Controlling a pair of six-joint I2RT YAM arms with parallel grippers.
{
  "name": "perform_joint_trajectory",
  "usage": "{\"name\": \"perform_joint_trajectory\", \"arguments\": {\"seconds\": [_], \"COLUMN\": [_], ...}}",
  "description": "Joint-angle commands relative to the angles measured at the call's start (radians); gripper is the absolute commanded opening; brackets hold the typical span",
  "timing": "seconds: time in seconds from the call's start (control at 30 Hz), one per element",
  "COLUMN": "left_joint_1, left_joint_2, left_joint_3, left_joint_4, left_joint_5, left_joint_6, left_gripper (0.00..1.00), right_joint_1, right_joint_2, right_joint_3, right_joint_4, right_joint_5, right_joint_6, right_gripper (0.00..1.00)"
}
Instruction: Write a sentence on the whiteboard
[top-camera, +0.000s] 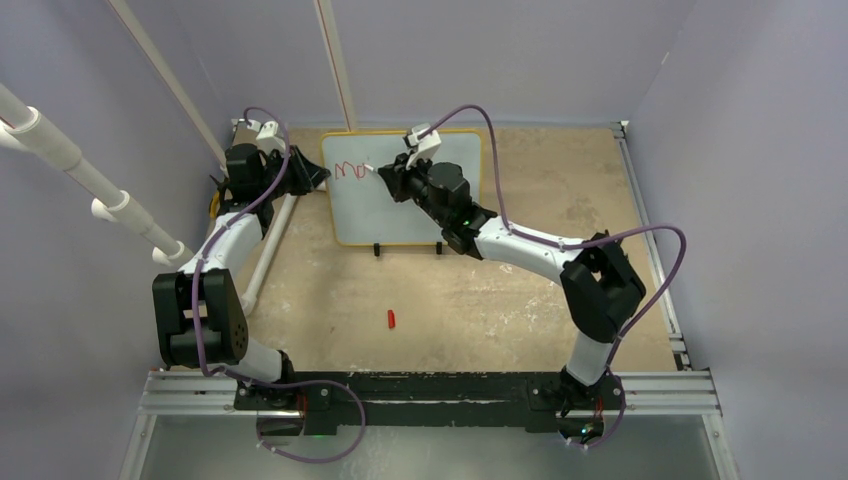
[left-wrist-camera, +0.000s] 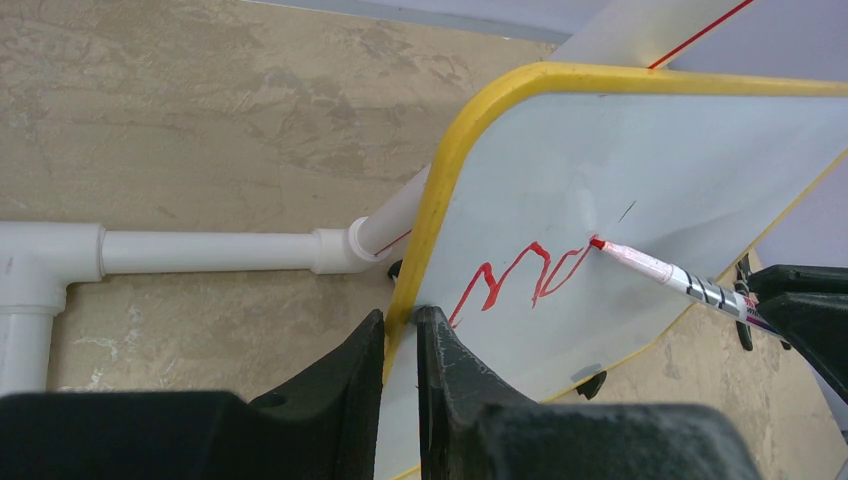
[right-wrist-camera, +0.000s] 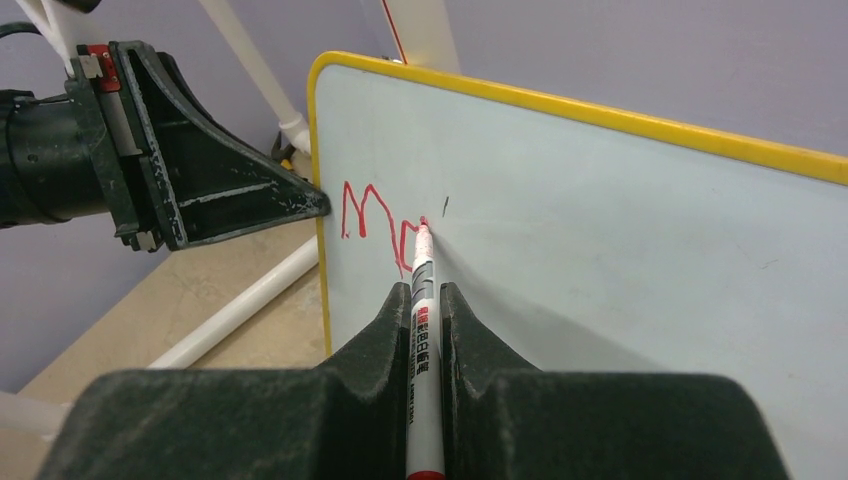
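The whiteboard stands upright on the tan table, and both arms are at it. The left gripper is pinched onto the board's yellow frame. The edge runs right between its two black fingers, which are closed on it near the rounded upper corner. The white writing face spreads away from those jaws on one side. On the other side a white plastic pipe lies across the table, and its far end goes out of sight behind the frame just past the fingertips.

The right gripper is clamped on a red marker. The barrel is squeezed between the two fingers and sticks out ahead of them. The red nib touches the board just beyond the jaw tips.

The red lettering sits right at that nib: a spiky "M" and part of a second letter, in the upper corner of the board. It lies between the two grippers, nearer the left jaws' side of the board.

A small red piece lies on the table well apart from both jaws, back toward the arm bases.
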Motion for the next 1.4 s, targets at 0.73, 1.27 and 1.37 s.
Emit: {"name": "perform_joint_trajectory", "arguments": {"seconds": [0.73,1.27,1.37], "left_joint_1": [0.0,0.0,0.0], "left_joint_2": [0.005,-0.002,-0.003], "left_joint_3": [0.015,0.013,0.012], "left_joint_4": [0.026,0.026,0.026], "left_joint_5": [0.008,0.01,0.011], "left_joint_6": [-0.008,-0.008,-0.009], "left_gripper": [0.15,0.15,0.15], "right_joint_1": [-0.005,-0.004,-0.004], "right_joint_2": [-0.033,-0.075,-0.079], "right_joint_3": [0.006,-0.102,-0.115], "right_joint_4": [-0.005,-0.005,-0.002], "right_joint_5": [0.063,0.085,0.08], "right_joint_6": [-0.024,0.018,0.026], "right_gripper": [0.0,0.0,0.0]}}
